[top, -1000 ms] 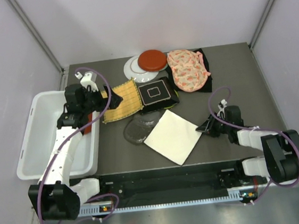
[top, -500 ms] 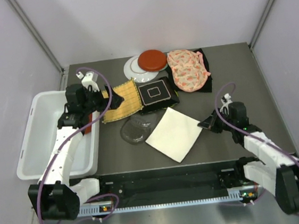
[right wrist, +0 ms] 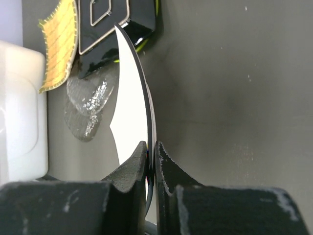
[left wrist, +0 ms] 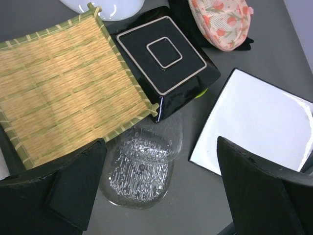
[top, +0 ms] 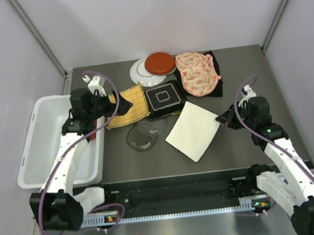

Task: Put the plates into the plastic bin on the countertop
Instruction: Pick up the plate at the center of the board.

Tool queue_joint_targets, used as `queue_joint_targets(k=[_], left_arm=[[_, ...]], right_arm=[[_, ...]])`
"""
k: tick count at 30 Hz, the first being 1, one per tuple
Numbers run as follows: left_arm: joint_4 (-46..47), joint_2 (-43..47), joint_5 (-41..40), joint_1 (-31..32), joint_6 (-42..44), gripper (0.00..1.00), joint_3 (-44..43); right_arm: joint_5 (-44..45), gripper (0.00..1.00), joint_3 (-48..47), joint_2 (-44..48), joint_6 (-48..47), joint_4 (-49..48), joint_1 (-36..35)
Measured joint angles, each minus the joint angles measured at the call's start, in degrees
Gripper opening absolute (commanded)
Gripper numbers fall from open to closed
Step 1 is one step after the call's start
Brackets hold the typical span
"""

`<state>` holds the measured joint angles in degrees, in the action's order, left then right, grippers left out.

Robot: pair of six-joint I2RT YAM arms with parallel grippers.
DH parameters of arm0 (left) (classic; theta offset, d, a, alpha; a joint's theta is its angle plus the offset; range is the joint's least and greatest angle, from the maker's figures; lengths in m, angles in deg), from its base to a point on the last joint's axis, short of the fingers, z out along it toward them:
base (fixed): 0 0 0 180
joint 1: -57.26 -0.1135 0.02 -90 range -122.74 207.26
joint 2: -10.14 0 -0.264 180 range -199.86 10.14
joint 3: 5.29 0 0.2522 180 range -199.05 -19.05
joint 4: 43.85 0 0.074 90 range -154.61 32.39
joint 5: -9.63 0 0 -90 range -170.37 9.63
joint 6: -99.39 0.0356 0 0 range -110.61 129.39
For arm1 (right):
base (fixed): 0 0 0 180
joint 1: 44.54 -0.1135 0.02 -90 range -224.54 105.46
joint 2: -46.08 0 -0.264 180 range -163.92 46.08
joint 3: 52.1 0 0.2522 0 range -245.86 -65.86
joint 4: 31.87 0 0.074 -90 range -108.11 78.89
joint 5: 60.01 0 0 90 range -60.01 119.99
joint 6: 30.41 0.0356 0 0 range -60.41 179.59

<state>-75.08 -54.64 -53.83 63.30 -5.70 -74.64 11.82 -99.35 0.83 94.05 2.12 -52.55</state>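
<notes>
The right gripper (top: 225,119) pinches the edge of the flat white square plate (top: 195,130), which is tilted up well right of the white rectangular plastic bin (top: 26,156). The next move is probably to carry it over the bin. The left gripper (top: 106,107) hangs beside the bin, jaws wide apart.

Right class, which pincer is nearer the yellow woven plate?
Left. The left pincer hangs open over the left edge of the yellow woven plate; the right pincer is across the countertop, shut on the white square plate.
</notes>
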Motion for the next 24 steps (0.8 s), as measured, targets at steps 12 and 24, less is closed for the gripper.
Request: queue_joint_targets(k=[12, 24], left_arm=[[4.3, -0.2, 8.6, 1.3, -1.5, 0.99, 1.7], [16.0, -6.0, 19.8, 7.0, -10.0, 0.99, 5.7]], right_arm=[[-3.8, 0.00, -4.7, -0.4, -0.9, -0.1, 0.0], [-12.2, 0.00, -8.9, -3.3, 4.7, -10.0, 0.0]])
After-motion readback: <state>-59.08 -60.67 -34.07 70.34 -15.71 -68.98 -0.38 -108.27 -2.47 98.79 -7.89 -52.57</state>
